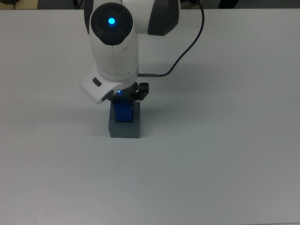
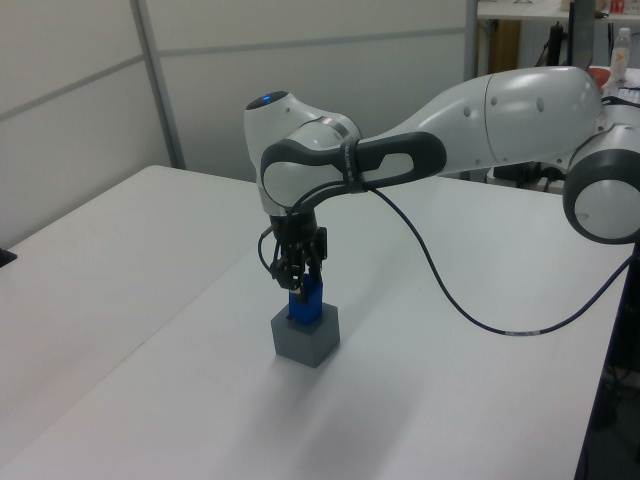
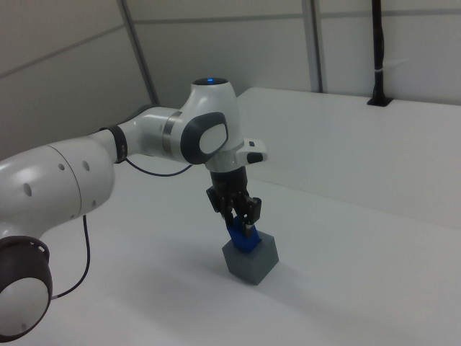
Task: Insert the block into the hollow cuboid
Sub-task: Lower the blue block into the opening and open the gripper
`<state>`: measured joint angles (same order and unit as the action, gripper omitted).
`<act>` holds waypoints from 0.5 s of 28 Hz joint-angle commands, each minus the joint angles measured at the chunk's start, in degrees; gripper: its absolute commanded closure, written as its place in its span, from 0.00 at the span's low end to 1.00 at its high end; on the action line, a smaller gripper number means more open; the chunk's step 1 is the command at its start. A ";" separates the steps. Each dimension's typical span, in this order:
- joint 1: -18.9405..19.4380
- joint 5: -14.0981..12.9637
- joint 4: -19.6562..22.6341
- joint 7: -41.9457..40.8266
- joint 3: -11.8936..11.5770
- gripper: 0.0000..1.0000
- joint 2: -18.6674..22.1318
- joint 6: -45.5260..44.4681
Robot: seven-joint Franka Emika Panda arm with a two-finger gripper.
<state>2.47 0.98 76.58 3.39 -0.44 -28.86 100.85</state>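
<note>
block (image 1: 123, 114): matt blue | hollow cuboid (image 1: 124, 130): matt grey | arm shell (image 1: 115, 51): glossy white plastic

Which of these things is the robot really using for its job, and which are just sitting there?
For the job:
- the blue block, held by the gripper
- the grey hollow cuboid, under the block

Just there:
- the white table
- the black cable hanging from the arm
- nothing else loose lies on the table
</note>
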 commanded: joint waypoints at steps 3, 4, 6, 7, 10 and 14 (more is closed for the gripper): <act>0.44 0.51 -0.73 -1.11 -0.53 0.26 0.12 -1.62; 0.44 0.51 -0.73 -0.67 -0.62 0.00 0.03 -1.53; 0.44 0.51 -0.73 -0.84 -0.62 0.00 0.03 -1.53; 0.44 0.60 -0.73 -0.75 -0.62 0.00 0.03 -1.53; 0.35 0.43 -0.73 -0.67 -0.62 0.00 0.47 -1.62; 0.35 0.34 -0.73 -0.67 -0.62 0.00 1.17 -2.15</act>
<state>2.44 0.98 76.55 3.25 -0.44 -28.83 100.85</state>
